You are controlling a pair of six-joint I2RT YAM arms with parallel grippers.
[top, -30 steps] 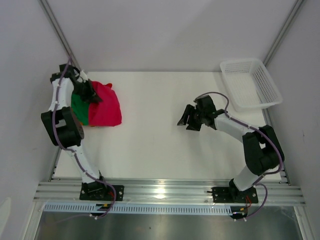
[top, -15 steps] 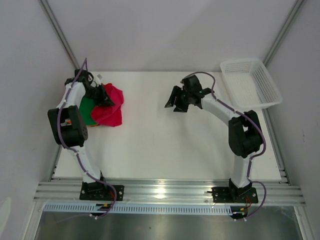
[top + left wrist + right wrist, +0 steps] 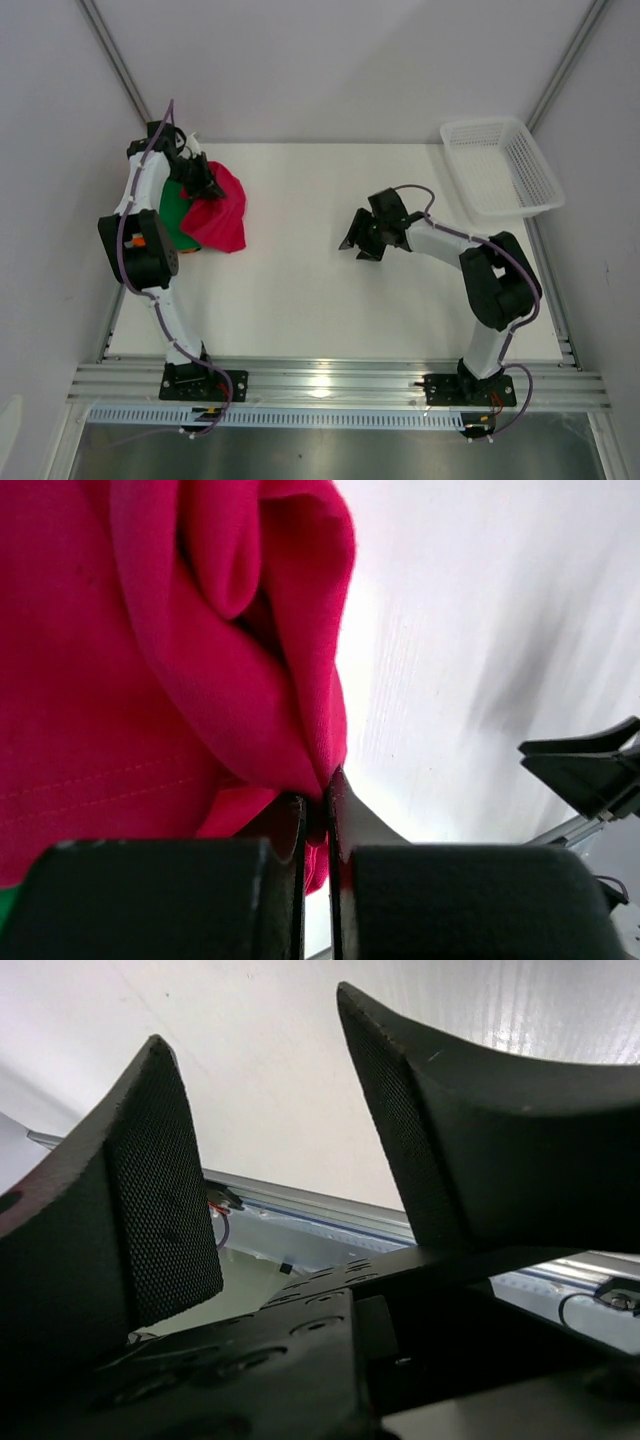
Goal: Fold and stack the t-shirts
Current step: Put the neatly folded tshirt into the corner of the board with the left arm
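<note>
- While your left pincer [image 3: 327, 780] is pressed together on a fold of the crimson t-shirt [image 3: 222, 215], lift slowly. Only a thin bit of cloth sits between the jaws, so it could slip out.
- The shirt is bunched at the far left of the counter [image 3: 300, 290], lying partly over a green t-shirt [image 3: 172, 225]. Pull the crimson one toward the centre, clear of the green; don't drag both.
- Your right pincer [image 3: 360, 240] is spread, holding nothing, mid-counter and well apart from the cloth. Bring it across to take an opposite edge so you can lay the shirt flat.
- Flatten before you fold; a bunched fold likely stacks crooked.
- The white basket [image 3: 478, 124] sits at the far-right corner; leave it alone.
</note>
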